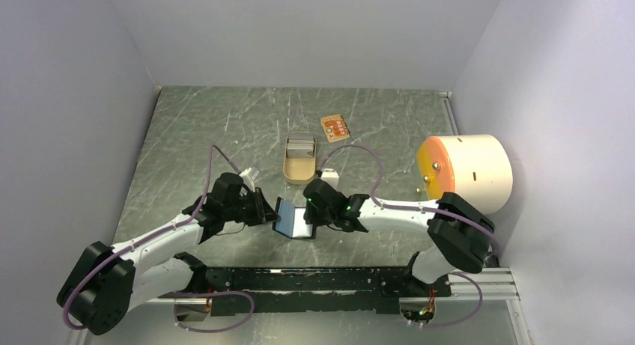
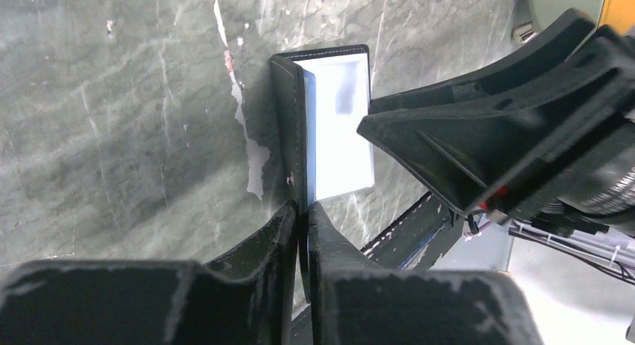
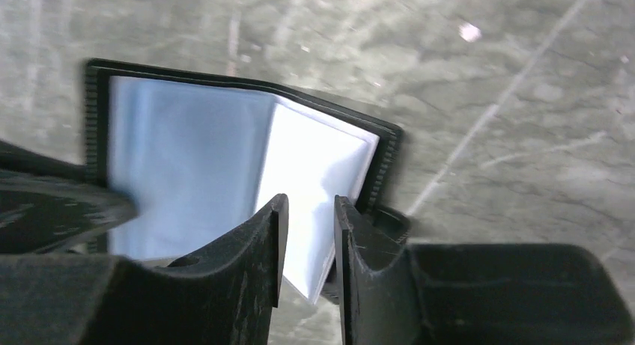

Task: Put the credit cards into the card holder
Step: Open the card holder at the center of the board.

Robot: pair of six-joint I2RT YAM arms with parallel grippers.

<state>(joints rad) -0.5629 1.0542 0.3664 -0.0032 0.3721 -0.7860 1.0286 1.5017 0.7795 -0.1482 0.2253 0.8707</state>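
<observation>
The black card holder (image 1: 294, 219) lies open between the two grippers and shows its pale blue lining (image 3: 187, 150). My left gripper (image 2: 303, 210) is shut on the edge of its black cover (image 2: 288, 113). My right gripper (image 3: 307, 210) hovers over the holder's right half with a narrow gap between its jaws. A bright white sheet (image 3: 322, 173) lies on that half, and its corner shows in the gap; I cannot tell if it is the pale credit card. The tan-orange credit card (image 1: 335, 126) lies flat on the table (image 1: 195, 135) at the far side, away from both grippers.
A tan-gold oblong tin (image 1: 300, 159) sits open just beyond the holder. A large cream cylinder with an orange face (image 1: 468, 173) lies against the right wall. White walls close in three sides. A black rail (image 1: 314, 279) runs along the near edge.
</observation>
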